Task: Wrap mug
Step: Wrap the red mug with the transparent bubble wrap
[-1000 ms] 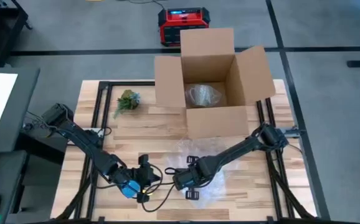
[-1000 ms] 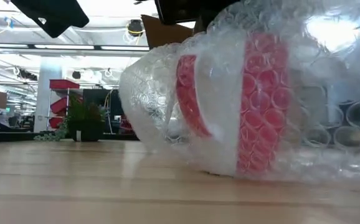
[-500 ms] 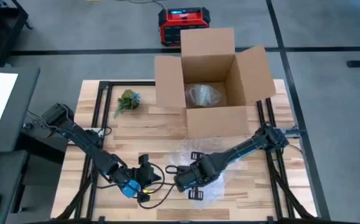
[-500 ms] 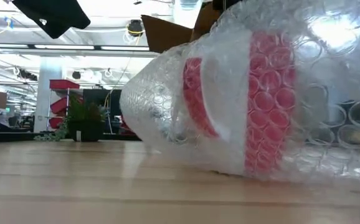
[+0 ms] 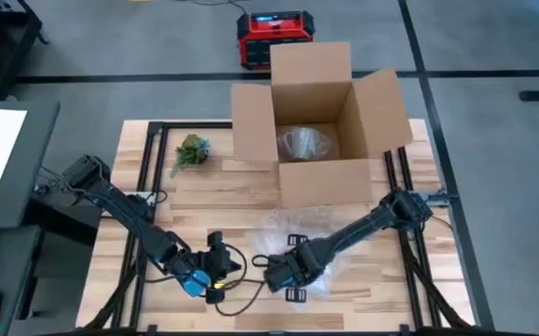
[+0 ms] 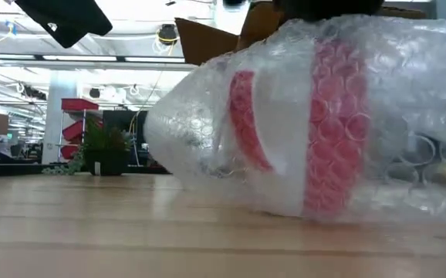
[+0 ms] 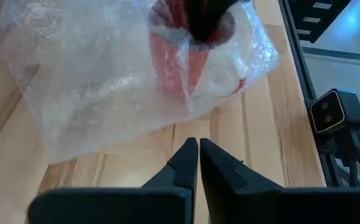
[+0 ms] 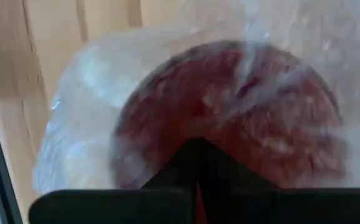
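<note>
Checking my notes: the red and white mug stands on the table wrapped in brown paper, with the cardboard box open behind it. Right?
Not quite. The mug stands wrapped in clear bubble wrap, not brown paper, as the low view shows. The cardboard box is open.

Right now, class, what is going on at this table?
The right claw is pressing on a red and white mug that stands upright in bubble wrap near the table's front edge. The left claw waits shut beside it, touching nothing. An open cardboard box stands behind.

Bright, even overhead light w/ glare on bubble wrap [image 6: 300, 116]; right wrist view blurred, soft shadows.
</note>
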`<state>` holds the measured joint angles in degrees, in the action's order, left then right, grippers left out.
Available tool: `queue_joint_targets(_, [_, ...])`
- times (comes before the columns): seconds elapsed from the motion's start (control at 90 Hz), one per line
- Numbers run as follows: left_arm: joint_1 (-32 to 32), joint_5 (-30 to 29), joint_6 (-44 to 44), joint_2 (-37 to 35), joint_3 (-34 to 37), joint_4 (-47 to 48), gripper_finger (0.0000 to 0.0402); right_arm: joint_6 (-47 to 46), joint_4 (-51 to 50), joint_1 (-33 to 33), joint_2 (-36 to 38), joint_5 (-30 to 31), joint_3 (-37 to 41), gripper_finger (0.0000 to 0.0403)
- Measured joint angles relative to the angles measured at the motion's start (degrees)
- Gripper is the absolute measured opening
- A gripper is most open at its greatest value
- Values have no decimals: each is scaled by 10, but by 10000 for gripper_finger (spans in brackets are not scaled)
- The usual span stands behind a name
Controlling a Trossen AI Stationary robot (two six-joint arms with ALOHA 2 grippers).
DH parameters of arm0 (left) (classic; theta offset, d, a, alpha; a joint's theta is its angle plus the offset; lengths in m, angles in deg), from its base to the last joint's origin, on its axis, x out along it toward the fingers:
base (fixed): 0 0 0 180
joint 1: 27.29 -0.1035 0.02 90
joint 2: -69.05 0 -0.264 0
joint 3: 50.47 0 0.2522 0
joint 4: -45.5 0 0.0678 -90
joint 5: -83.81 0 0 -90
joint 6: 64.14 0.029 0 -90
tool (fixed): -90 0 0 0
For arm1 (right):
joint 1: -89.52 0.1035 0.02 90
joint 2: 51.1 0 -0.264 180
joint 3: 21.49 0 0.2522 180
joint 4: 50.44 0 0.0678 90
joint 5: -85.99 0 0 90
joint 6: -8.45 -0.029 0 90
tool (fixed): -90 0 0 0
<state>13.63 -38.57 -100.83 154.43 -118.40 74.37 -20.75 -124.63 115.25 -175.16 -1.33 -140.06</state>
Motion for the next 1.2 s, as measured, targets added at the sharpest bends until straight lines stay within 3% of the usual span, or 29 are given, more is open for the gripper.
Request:
queue_joint_targets(0.256, [0,0,4,0,0,1,0,14,33,-21,2,-14,18,0])
queue_joint_targets(0.533, [0,0,4,0,0,0,0,14,-80,3,5,-2,-109,0])
queue_joint_targets(0.789, [0,0,4,0,0,0,0,9,-94,18,5,155,-155,0])
queue_joint_targets(1.2, [0,1,4,0,0,1,0,8,-35,-5,-46,78,-52,0])
